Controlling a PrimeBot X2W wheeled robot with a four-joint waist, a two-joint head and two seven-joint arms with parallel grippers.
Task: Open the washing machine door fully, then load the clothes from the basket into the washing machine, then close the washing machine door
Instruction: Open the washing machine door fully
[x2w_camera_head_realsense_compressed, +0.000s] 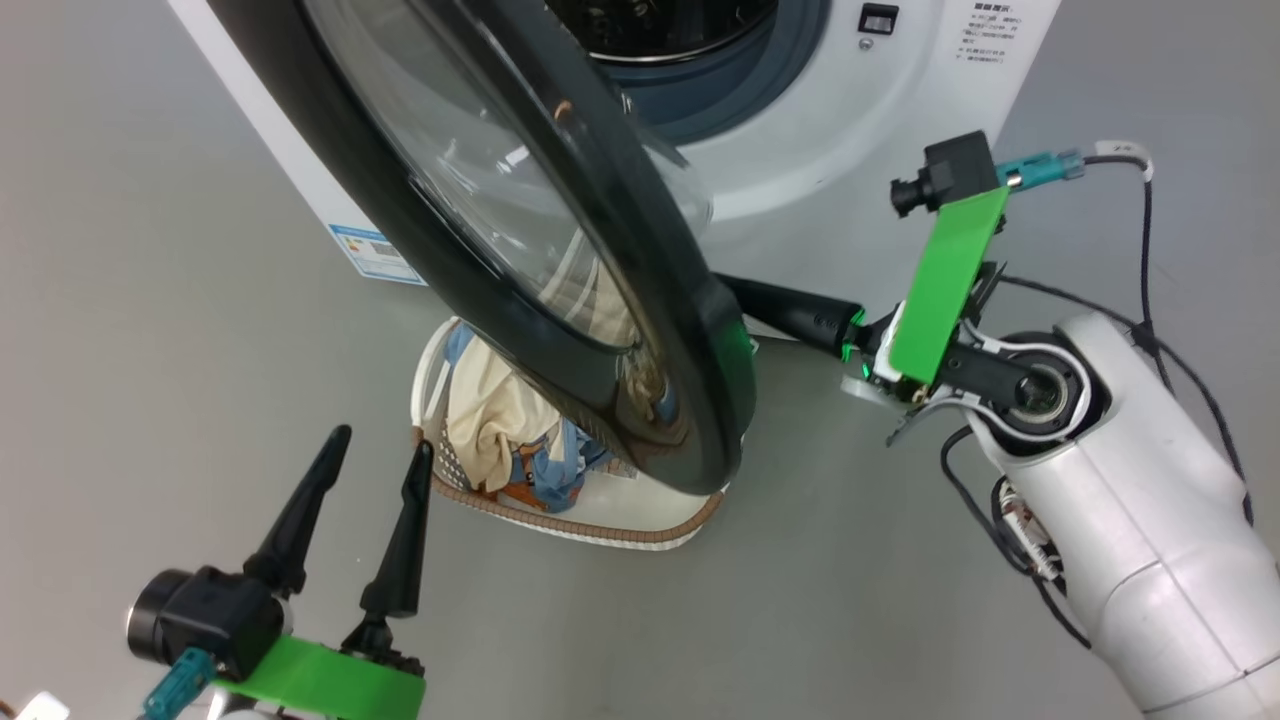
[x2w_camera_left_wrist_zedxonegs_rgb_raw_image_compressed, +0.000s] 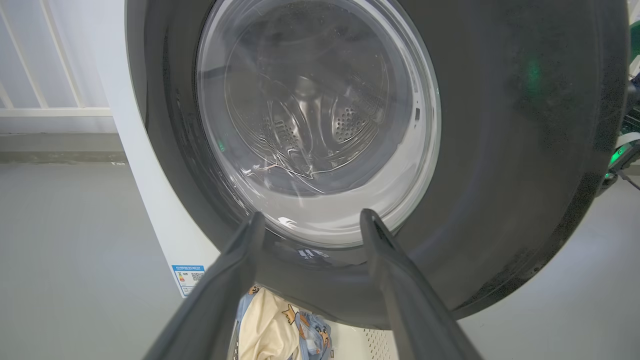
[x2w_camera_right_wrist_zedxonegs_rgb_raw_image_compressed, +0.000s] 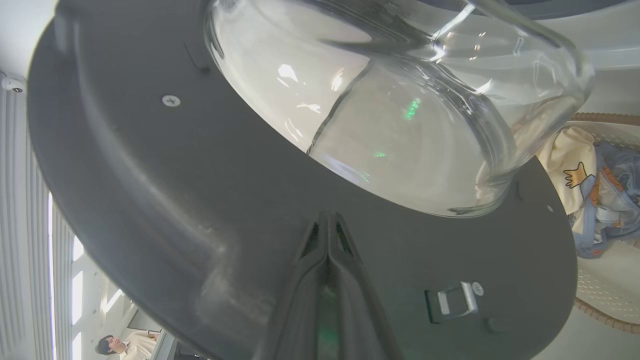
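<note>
We see the washing machine door (x2w_camera_head_realsense_compressed: 500, 230) standing partly open, swung out from the front of the washing machine (x2w_camera_head_realsense_compressed: 800, 150) so that its black rim hangs over the basket (x2w_camera_head_realsense_compressed: 600, 525). The basket sits on the grey floor (x2w_camera_head_realsense_compressed: 150, 300) just in front of the machine, below the door's lower edge. The clothes (x2w_camera_head_realsense_compressed: 490, 420) lie bunched inside it, the cream piece on top of the blue printed one. Our right gripper (x2w_camera_right_wrist_zedxonegs_rgb_raw_image_compressed: 327, 220) reaches in behind the door, its two fingers pressed flat together with nothing between them. Its tips point at the door's dark inner face just below the glass bowl, and they seem to touch it, though we cannot be sure from this angle. Our left gripper (x2w_camera_head_realsense_compressed: 382, 440) hangs near the basket's left side, apart from it, its fingers spread wide and empty, pointing towards the door's outer face.
</note>
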